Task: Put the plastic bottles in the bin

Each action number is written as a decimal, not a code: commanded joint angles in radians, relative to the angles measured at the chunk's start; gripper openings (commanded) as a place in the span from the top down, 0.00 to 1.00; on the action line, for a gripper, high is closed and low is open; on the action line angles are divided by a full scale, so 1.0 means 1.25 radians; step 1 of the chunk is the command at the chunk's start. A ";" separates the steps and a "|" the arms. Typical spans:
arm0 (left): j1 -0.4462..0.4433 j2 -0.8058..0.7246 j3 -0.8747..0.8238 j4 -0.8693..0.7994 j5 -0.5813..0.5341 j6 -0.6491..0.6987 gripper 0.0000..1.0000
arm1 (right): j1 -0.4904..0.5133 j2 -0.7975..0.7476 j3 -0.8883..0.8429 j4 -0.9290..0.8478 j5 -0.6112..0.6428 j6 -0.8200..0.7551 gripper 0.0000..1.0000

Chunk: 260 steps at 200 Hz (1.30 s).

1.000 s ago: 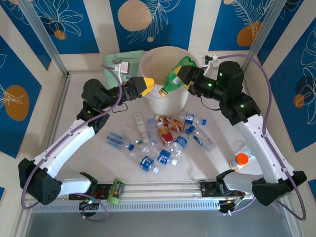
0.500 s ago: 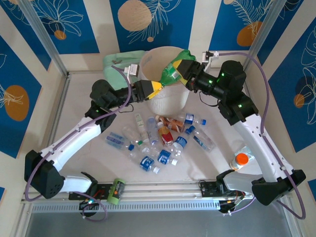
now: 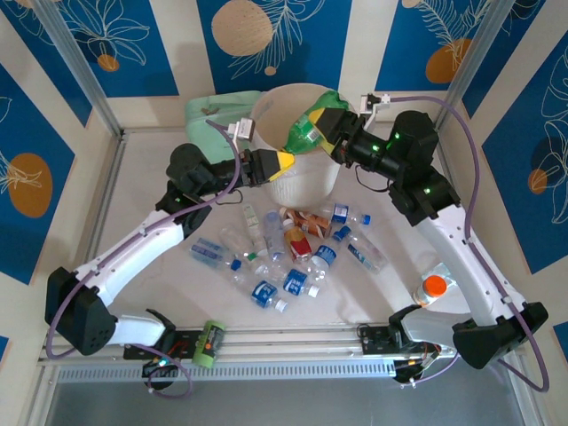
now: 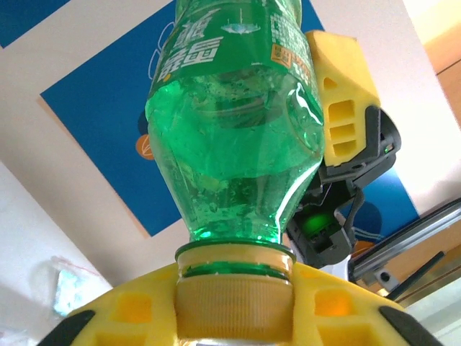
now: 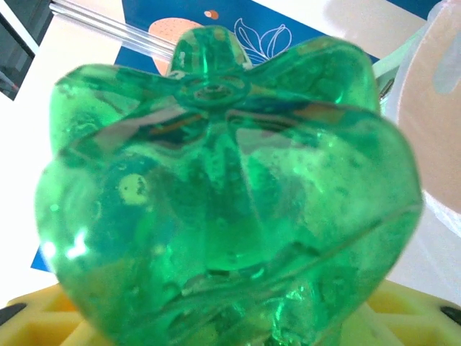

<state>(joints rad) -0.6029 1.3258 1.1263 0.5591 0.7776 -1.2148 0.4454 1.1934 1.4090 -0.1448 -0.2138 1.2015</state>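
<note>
one green bottle point(image 3: 311, 133) — left hand point(image 3: 282, 161) clamps its cap point(image 4: 234, 292), right hand point(image 3: 328, 123) its body.

- The left arm point(image 3: 146, 235) reaches from its near-left base toward the far middle, bent at a dark elbow joint.
- The left hand point(image 3: 282, 161) points right, with its yellow fingers point(image 4: 130, 317) clamped on the cap of a bottle point(image 3: 306, 131).
- The right arm point(image 3: 461, 257) rises from its near-right base and bends left at the far end.
- The right hand point(image 3: 328, 124) points left, facing the left hand, with its fingers on either side of the bottle's body.
</note>
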 commanded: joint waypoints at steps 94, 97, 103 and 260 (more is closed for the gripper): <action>0.083 0.003 0.250 -0.507 -0.209 0.387 0.90 | -0.251 -0.089 0.056 -0.540 0.084 -0.195 0.00; 0.085 0.012 0.263 -0.517 -0.211 0.397 0.90 | -0.256 -0.097 0.046 -0.543 0.083 -0.198 0.00; 0.089 0.032 0.292 -0.544 -0.218 0.414 0.91 | -0.263 -0.112 0.024 -0.550 0.079 -0.204 0.00; 0.107 0.402 0.673 -0.888 -0.312 0.575 1.00 | -0.350 -0.260 -0.242 -0.670 0.082 -0.238 0.03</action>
<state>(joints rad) -0.4778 1.8046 1.9240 -0.4953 0.4240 -0.5392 0.0170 0.8677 1.1164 -0.9668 -0.0944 0.9226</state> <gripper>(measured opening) 0.265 0.966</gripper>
